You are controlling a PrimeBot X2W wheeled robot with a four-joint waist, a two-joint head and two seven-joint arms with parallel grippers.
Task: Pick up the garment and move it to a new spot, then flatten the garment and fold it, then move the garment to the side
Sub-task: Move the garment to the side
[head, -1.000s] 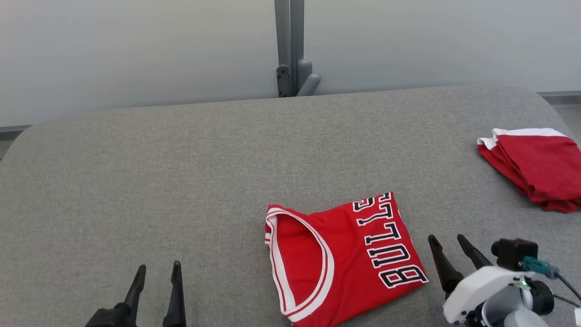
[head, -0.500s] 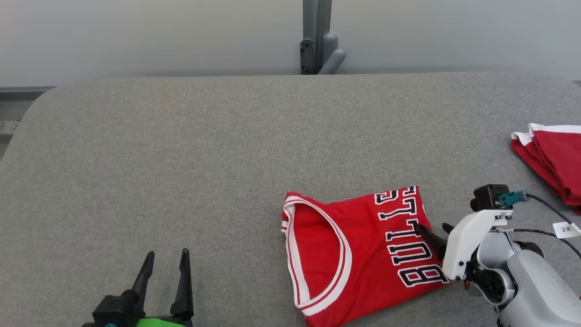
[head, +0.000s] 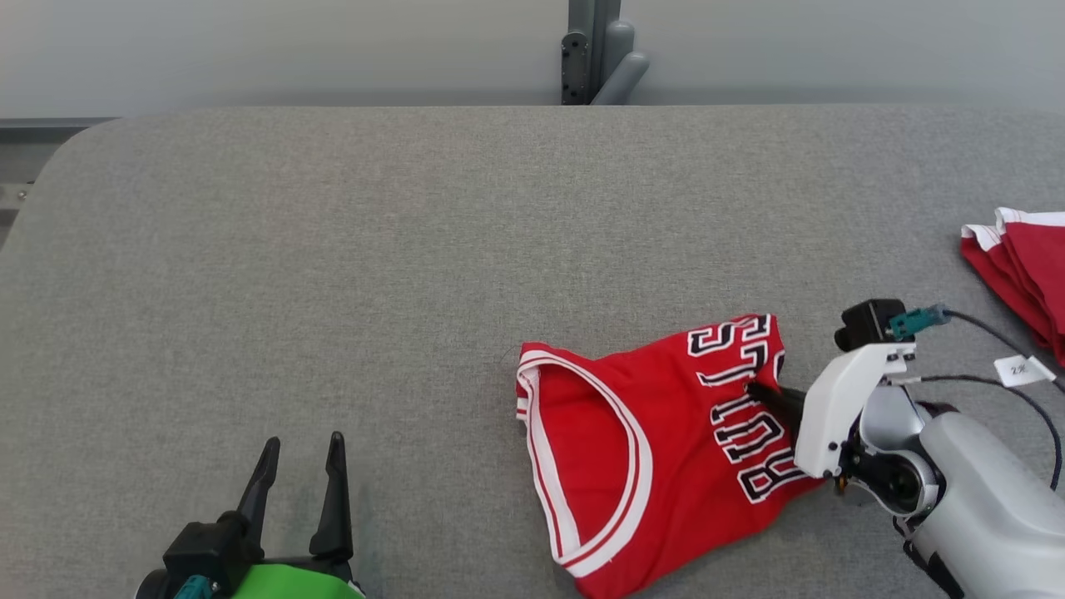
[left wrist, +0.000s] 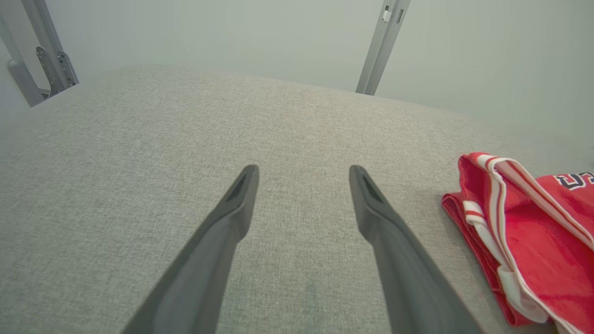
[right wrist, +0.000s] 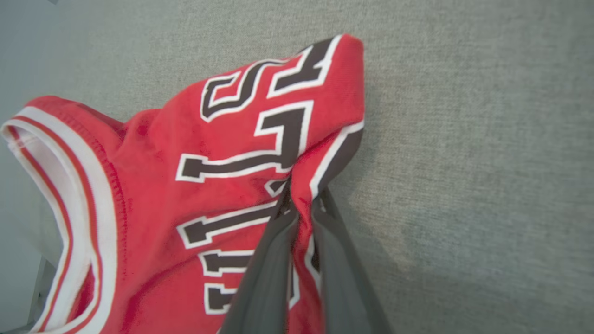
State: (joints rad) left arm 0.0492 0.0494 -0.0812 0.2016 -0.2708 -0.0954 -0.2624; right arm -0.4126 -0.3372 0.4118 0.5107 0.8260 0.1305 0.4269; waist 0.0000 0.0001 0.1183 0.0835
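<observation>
The garment (head: 657, 449) is a folded red jersey with white trim and black-and-white lettering, lying on the grey table at the lower centre-right of the head view. My right gripper (head: 761, 391) is shut on its right edge, and the cloth there is pinched up between the two dark fingers (right wrist: 278, 241), as the right wrist view shows on the garment (right wrist: 222, 153). My left gripper (head: 299, 462) stands open at the lower left above bare table, well to the left of the jersey. In the left wrist view the left gripper (left wrist: 301, 178) is empty, with the garment (left wrist: 529, 232) at the right edge.
A second folded red and white cloth (head: 1023, 266) lies at the table's right edge. A grey post (head: 595, 50) stands behind the padded grey table (head: 333, 249). A cable with a white tag (head: 1019, 368) trails from my right wrist.
My right gripper moved in over the jersey's right edge and shut on it, bunching the cloth. The head view has shifted. The left gripper stayed open.
</observation>
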